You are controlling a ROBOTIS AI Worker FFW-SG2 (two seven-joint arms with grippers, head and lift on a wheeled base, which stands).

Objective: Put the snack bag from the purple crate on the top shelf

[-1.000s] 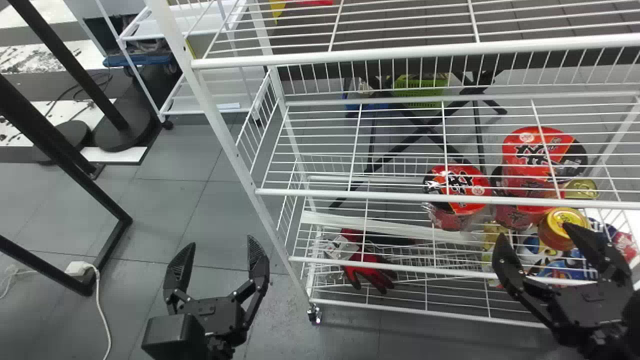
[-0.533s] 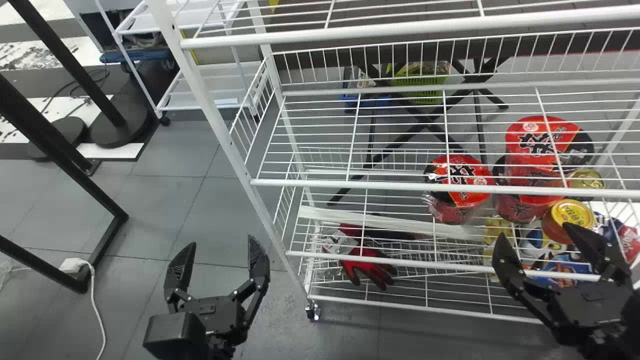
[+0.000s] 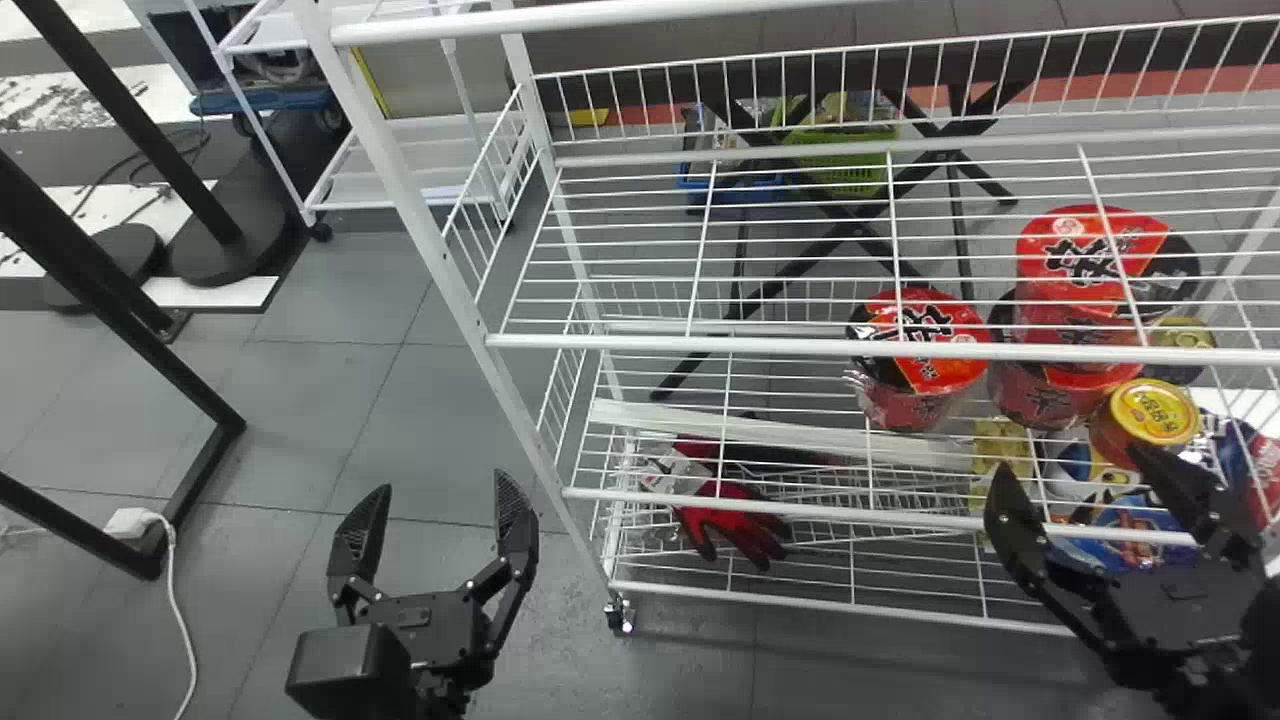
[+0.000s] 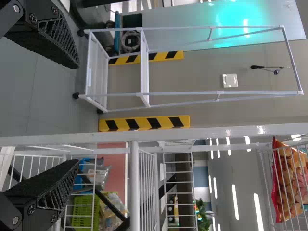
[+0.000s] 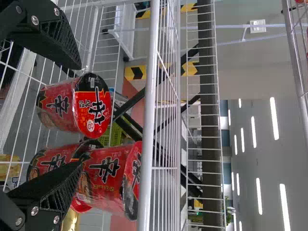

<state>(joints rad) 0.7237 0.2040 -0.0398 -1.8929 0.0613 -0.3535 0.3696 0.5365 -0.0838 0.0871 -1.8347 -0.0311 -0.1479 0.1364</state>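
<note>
In the head view my left gripper [image 3: 437,484] stands open over the floor, left of the white wire rack [image 3: 700,342]. My right gripper [image 3: 1067,464] is open before the rack's lower right part. The top shelf's front rail [image 3: 600,14] crosses the upper edge. In the left wrist view a red-edged bag of round brown snacks [image 4: 288,178] rests behind wires on a high level; whether it is the task's snack bag, I cannot tell. Nothing is between the fingers of the left gripper [image 4: 77,114] or the right gripper [image 5: 81,117].
Red noodle cups [image 3: 915,350] and a yellow-lidded jar [image 3: 1145,415] stand on the rack's lower levels, with a red glove [image 3: 735,520] low down. Black metal frame bars [image 3: 120,350] rise at the left. A white cart [image 3: 420,160] and a green basket [image 3: 835,165] are behind.
In the head view the rack has shifted upward and slightly left, its top shelf mostly sliding past the upper edge. Both grippers keep their places in that view and are still open.
</note>
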